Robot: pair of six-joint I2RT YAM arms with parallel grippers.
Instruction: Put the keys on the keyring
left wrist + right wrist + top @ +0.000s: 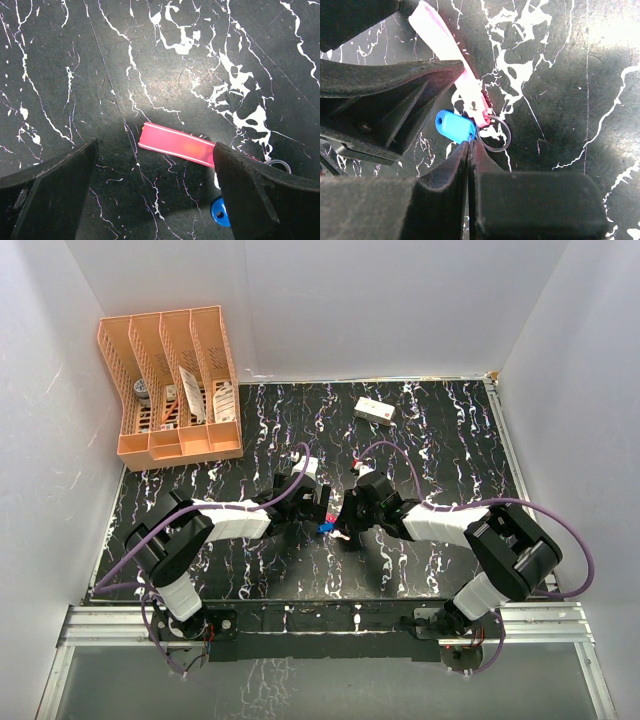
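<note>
At the tabletop's (250, 580) middle, the light, stiff, slippery blue key (454, 126) looks pinched by its blade in the closed right gripper (470, 143); the left gripper (155, 146) gapes empty.

Lab test booth: white panels (400, 300) enclose a marbled table (450, 450).

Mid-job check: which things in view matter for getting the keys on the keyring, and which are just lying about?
For the job: pink strap; blue-headed key; keyring; left end effector, open; right end effector, shut.
Lying about: white box; orange file rack.
</note>
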